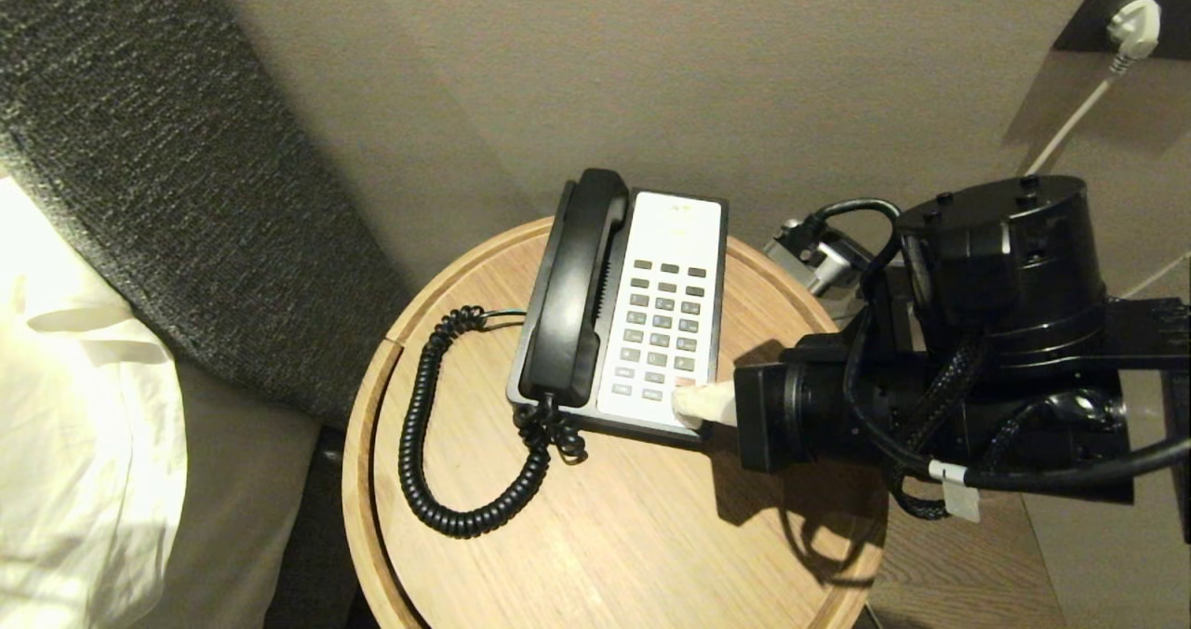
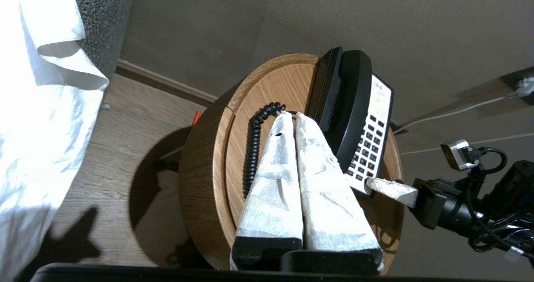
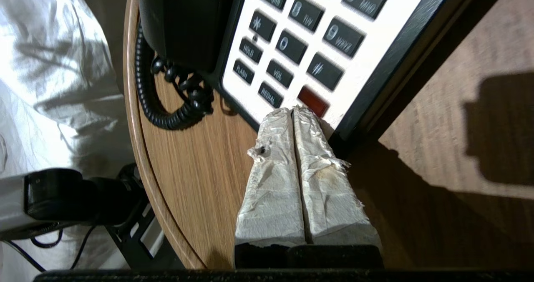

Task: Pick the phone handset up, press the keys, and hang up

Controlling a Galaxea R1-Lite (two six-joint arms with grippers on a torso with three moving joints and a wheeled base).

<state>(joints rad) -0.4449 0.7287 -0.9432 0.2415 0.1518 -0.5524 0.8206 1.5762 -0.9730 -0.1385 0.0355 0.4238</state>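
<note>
The black phone handset (image 1: 577,285) lies in its cradle on the left side of the black-and-white phone base (image 1: 675,229). Its coiled cord (image 1: 419,424) loops over the round wooden table (image 1: 605,536). My right gripper (image 1: 693,401), fingers wrapped in white, is shut. Its tips rest at the keypad's near right corner, by the red key (image 3: 313,100), below the dark keys (image 1: 662,322). My left gripper (image 2: 290,117) is shut and empty; it hovers beyond the table's near left edge, clear of the handset (image 2: 352,107). It is outside the head view.
A bed with white sheets (image 1: 74,378) and a grey headboard (image 1: 186,145) stand left of the table. The wall runs close behind the phone, with a white plug (image 1: 1135,29) and cable at the upper right. My right arm's black body (image 1: 977,350) overhangs the table's right edge.
</note>
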